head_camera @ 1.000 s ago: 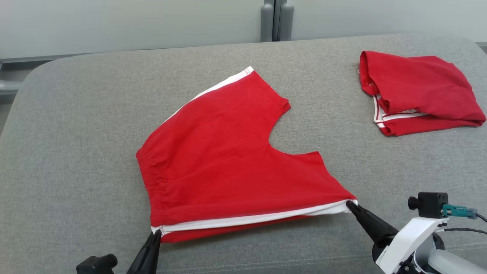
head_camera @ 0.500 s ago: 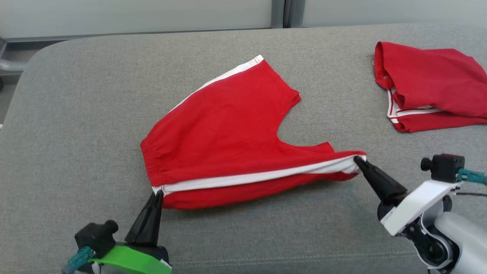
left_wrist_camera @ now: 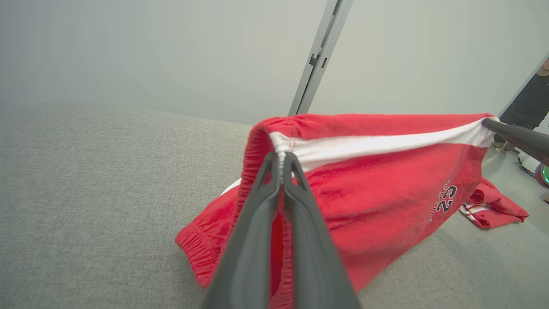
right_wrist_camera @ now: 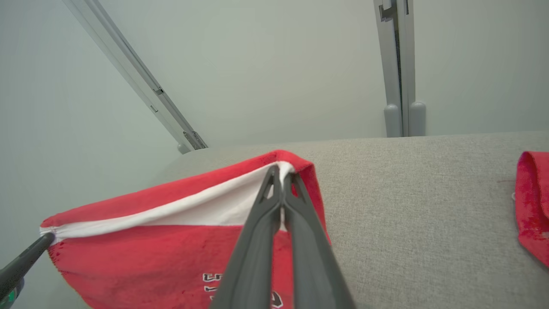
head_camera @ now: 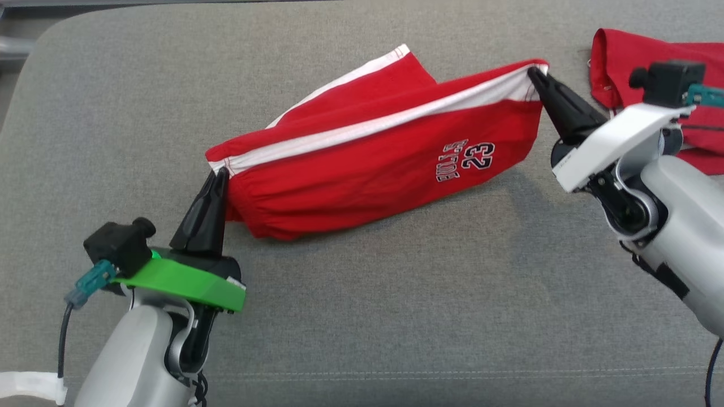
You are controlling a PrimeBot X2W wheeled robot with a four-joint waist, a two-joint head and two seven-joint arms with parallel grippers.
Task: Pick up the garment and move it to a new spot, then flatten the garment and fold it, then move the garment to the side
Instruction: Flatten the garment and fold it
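Both of my pincers are pinched fully shut on the garment. My left pincer point(head_camera: 218, 172) has the waistband end of a white side stripe and my right pincer point(head_camera: 531, 70) has the hem end of the same stripe. That edge runs taut between them, raised off the cushion.

The garment point(head_camera: 367, 169), a pair of red shorts, sits in the upper middle of the head view. Its held side hangs as a slack curtain below the stripe point(head_camera: 362, 127), with a dark number print point(head_camera: 478, 155) reading sideways near the right end. The other leg lies flat behind it, its own white stripe running toward the top of the frame. The elastic waistband point(left_wrist_camera: 201, 253) bunches just beside my left fingers in the left wrist view.

I judge the pick-up, the move and the flattening done, and the fold half made: the raised edge is not yet laid over the flat leg. After that come any further fold and the shift to the side.

A second red garment point(head_camera: 613, 53) lies crumpled at the upper right, apart from mine and partly behind my right wrist. Grey cushion point(head_camera: 396, 294) lies under all of it.
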